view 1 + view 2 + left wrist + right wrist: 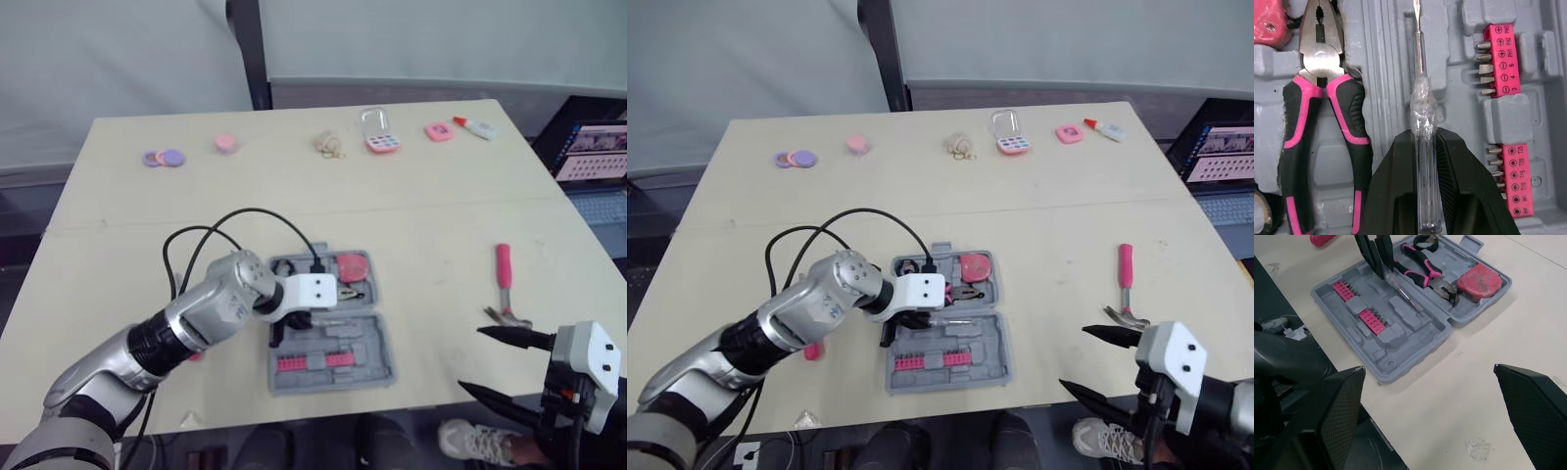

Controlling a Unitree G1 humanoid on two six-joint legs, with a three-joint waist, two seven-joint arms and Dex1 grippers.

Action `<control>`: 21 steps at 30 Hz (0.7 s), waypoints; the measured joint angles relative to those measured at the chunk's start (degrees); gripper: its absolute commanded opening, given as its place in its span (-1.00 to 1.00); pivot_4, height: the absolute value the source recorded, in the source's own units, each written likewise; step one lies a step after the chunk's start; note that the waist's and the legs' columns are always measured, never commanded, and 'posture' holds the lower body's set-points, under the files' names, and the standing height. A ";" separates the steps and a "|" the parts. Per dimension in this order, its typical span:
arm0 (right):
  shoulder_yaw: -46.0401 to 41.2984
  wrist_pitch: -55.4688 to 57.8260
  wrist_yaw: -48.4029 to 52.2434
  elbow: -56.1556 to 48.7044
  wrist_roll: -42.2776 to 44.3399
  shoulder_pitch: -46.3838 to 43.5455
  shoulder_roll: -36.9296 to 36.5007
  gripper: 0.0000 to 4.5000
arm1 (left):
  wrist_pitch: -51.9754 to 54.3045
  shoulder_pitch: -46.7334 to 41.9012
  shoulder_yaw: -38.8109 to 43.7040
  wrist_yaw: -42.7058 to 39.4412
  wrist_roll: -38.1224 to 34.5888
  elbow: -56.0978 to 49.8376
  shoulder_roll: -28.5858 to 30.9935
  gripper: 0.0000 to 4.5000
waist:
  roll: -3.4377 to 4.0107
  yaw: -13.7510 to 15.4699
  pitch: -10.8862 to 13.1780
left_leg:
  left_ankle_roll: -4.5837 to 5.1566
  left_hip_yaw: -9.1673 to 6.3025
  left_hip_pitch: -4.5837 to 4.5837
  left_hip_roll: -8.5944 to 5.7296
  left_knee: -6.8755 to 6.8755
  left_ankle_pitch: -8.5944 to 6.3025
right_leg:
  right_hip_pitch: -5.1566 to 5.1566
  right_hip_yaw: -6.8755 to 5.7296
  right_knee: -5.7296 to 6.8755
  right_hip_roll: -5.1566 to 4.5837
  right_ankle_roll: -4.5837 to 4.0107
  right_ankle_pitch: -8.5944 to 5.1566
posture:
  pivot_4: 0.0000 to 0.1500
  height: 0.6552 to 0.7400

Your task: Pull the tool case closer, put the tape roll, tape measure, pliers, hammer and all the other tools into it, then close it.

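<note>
1. The grey tool case (pixel 1400 363) lies open on the table (pixel 431 225), near the table's front edge and in front of the robot's left side.
2. The left gripper (pixel 1422 139) hangs over the case, with its 2 black fingers (pixel 1388 196) pinching the clear handle of a screwdriver (pixel 1419 73).
3. The screwdriver's metal shaft points along the moulded tray near the hinge. The pictures do not show whether its tip touches the plastic.
4. The pliers (pixel 1322 103), with pink-and-black handles, sit in the half of the case just beside the screwdriver.
5. A red tape measure (pixel 1479 281) lies in the same half, close to the pliers' nose, and a black roll (pixel 284 266) sits by their handles.
6. 2 pink bit holders (pixel 1501 58) are clipped into the other half.
7. The hammer (pixel 504 279), which has a pink handle, lies on the table to the right, well apart from the case.
8. The right gripper (pixel 472 358) hovers at the front right edge near the hammer's head. Its jaws are spread wide and hold nothing.
9. Small pink and purple items (pixel 164 157) line the far edge.
</note>
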 measured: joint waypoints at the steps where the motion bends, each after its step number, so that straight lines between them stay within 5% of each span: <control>1: -0.03 0.00 0.00 0.00 -0.04 0.03 0.00 1.00 | 0.46 -0.01 -0.42 0.16 0.09 0.00 -0.02 -0.96 | 0.00 0.01 0.00 | 0.00 0.00 0.00 0.00 0.00 0.00 | 0.00 0.00 0.00 0.00 0.00 0.00 | 1.00 1.00; 21: -0.23 -0.06 0.00 -0.05 -0.42 1.20 1.45 1.00 | 3.07 -4.27 -3.73 -0.30 0.75 2.72 -1.77 -0.96 | 0.00 0.06 0.00 | 0.02 0.00 0.00 -0.03 0.03 0.01 | 0.00 0.04 0.04 0.00 0.01 0.00 | 1.00 1.00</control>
